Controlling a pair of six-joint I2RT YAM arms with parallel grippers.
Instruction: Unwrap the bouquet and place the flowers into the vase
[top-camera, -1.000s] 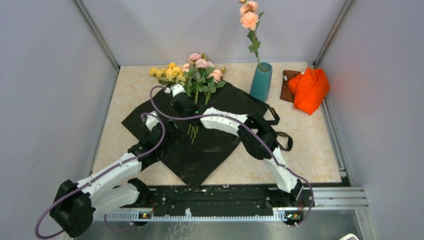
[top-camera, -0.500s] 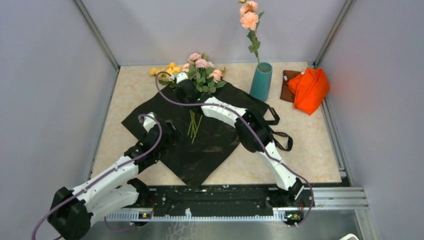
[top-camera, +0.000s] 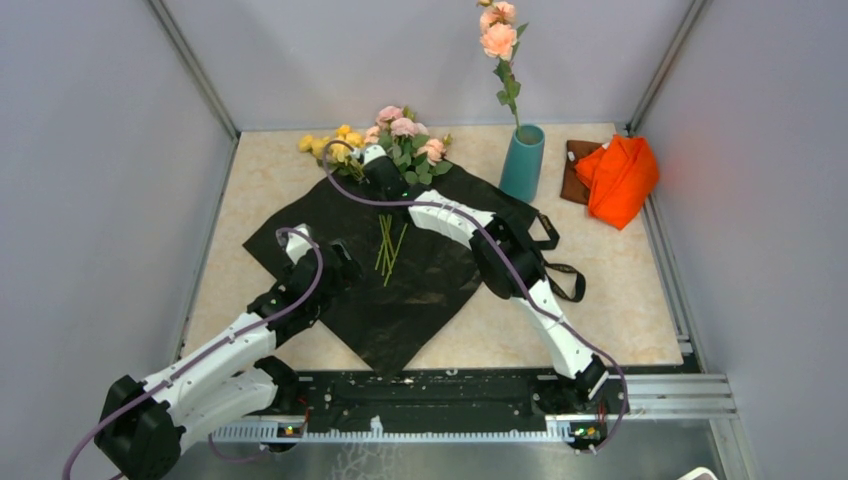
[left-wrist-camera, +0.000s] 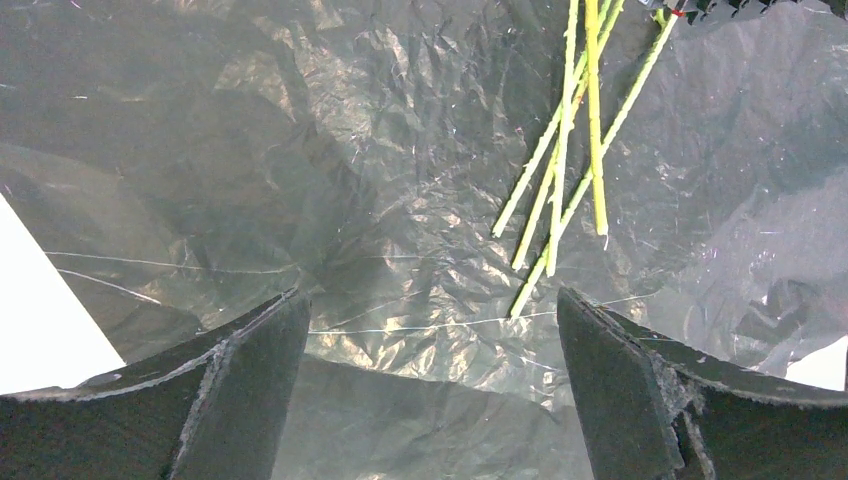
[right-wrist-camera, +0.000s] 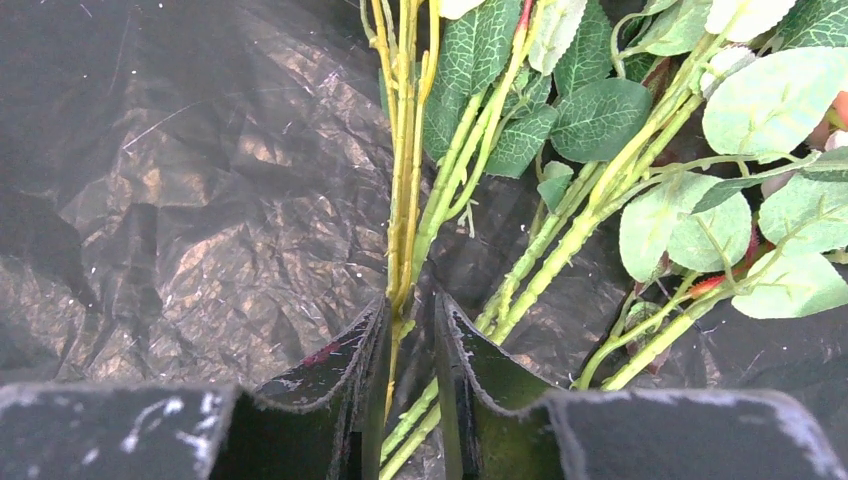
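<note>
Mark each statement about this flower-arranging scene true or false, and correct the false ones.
1. The teal vase holds a tall peach rose stem. True.
2. The left gripper has its jaws wide open above the black wrapping sheet. True.
3. The sheet is wrapped tightly round the flowers. False: it lies spread open, with the stems resting on it.
4. The right gripper has its jaws wide apart, clear of any stems. False: they stand close together with thin yellow-green stems between them.
5. The orange cloth lies left of the flowers. False: it lies on the right, beyond the vase.
</note>
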